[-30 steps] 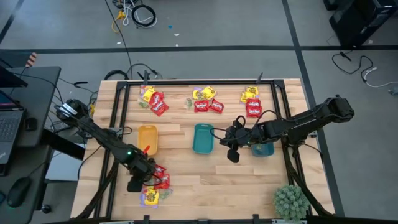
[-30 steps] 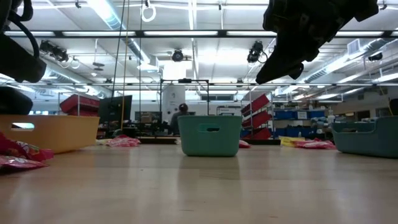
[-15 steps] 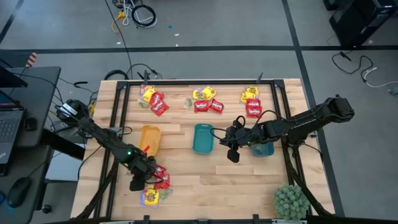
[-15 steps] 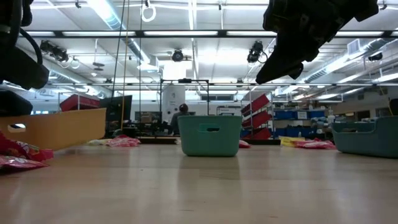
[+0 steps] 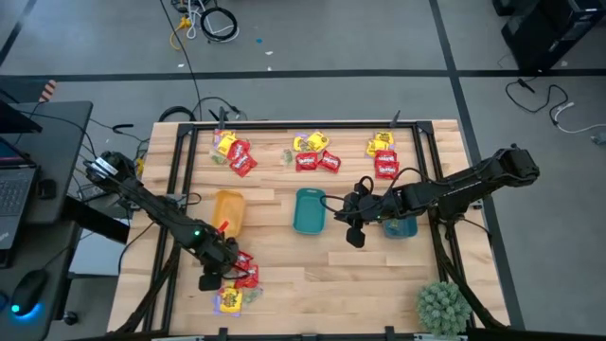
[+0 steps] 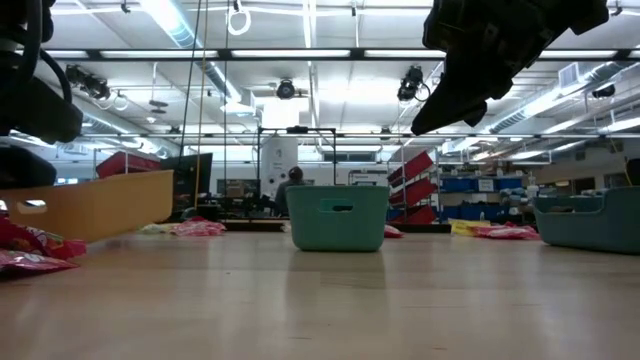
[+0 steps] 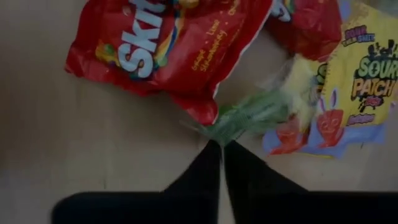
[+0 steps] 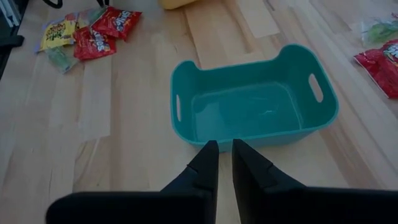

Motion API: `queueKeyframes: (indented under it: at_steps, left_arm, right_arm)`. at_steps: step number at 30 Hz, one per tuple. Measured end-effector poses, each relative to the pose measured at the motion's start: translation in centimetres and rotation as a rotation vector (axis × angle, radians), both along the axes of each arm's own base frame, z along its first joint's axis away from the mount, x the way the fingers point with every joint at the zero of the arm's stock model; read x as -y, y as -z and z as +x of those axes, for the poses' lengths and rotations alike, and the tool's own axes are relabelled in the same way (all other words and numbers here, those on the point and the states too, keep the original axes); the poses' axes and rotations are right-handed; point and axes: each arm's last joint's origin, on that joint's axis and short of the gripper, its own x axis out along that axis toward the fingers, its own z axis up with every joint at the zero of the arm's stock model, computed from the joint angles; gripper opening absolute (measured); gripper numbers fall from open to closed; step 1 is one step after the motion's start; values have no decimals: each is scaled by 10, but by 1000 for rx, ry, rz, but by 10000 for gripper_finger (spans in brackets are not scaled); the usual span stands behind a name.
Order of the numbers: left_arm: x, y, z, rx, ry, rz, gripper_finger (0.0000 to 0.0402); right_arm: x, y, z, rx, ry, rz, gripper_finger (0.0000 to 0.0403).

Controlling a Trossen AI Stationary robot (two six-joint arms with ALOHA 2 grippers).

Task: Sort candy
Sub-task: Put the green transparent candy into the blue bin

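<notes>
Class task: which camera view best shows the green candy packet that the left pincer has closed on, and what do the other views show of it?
The left wrist view: the green candy packet is near the middle of the frame, pinched at the left pincer tips beside a red packet. The high view gives only a small pile under the arm; the low and right wrist views do not show it clearly.

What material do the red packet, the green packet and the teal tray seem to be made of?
Red packet: probably plastic film, glossy; it crinkles and catches the light, with printed lettering.
Green packet: seemingly thin translucent film, duller, creased where the left claw pinches it.
Teal tray: likely moulded plastic, smooth satin; one-piece walls, rounded corners and cut-out handles.
</notes>
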Motion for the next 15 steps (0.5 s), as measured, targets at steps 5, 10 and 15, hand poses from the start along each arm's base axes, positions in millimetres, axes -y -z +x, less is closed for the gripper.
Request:
queueKeyframes:
  at_steps: [5, 10, 15]
  left_arm:
    - [4, -8, 4, 0, 12, -40, 3]
    - [12, -32, 16, 38, 49, -57, 2]
    - [10, -57, 27, 62, 34, -22, 1]
  right_arm:
    - [0, 0, 0, 0, -5, -5, 36]
    - [0, 0, 0, 0, -5, -5, 34]
    - [0, 0, 0, -1, -12, -14, 37]
